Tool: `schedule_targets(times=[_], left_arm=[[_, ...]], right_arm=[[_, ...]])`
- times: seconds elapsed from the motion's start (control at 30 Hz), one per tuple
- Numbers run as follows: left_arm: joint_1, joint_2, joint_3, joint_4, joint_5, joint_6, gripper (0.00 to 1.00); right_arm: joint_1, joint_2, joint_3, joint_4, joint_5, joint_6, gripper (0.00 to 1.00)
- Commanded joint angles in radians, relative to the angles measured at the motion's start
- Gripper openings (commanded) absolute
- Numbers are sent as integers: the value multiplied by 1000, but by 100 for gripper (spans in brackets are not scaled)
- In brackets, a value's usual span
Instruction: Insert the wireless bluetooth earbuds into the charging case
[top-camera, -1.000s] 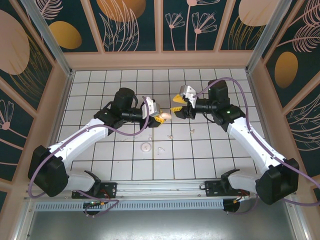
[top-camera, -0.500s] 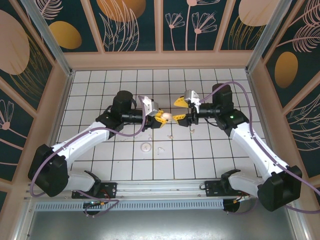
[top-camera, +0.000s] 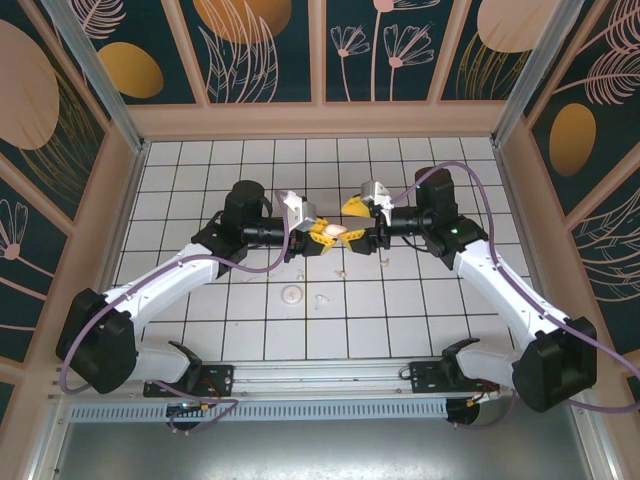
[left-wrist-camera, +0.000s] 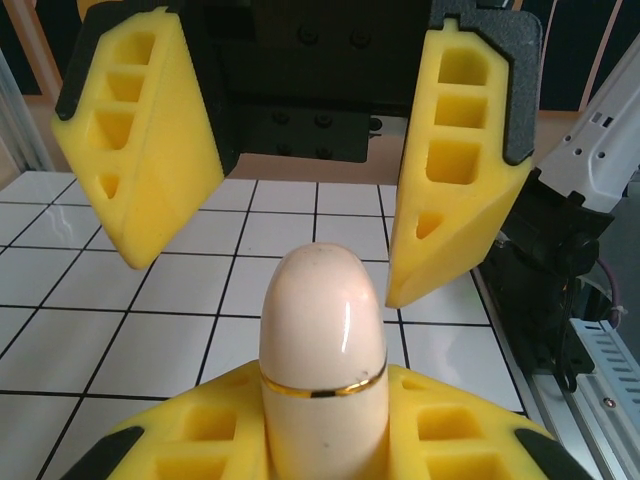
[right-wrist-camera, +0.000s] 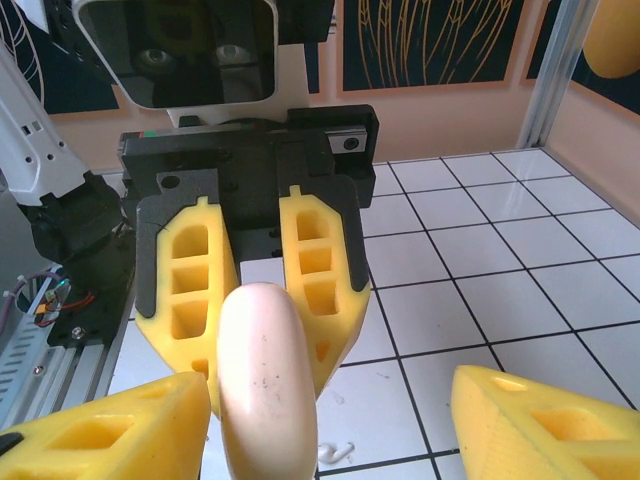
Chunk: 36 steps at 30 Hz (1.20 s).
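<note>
Cream-pink charging case (left-wrist-camera: 322, 340), gold-banded, sits pinched in the left gripper (top-camera: 320, 233), while the right gripper (top-camera: 361, 223) stands spread wide, flanking its tip.

Left end effector (left-wrist-camera: 322, 435) gripping charging case (left-wrist-camera: 322, 330), right end effector (left-wrist-camera: 270, 272) spread wide opposite

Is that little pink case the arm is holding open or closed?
Closed. The small pale pink rounded plastic case shows its lid meeting the base along a thin gold band, with no gap visible.
</note>
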Motion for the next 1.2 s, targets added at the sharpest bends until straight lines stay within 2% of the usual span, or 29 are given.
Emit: schedule_targets(times=[0.0, 0.33, 0.9, 1.17], left_arm=[[-4, -10, 3, 40, 38, -11, 22], [-2, -27, -3, 20, 43, 2, 22], [-3, -35, -27, 55, 38, -15, 21], [-2, -24, -89, 183, 6, -81, 19]], right_arm=[[10, 8, 10, 47, -9, 24, 65], [7, 10, 8, 103, 119, 97, 63], [-13, 8, -2, 145, 149, 164, 63], [-30, -15, -5, 156, 107, 220, 63]])
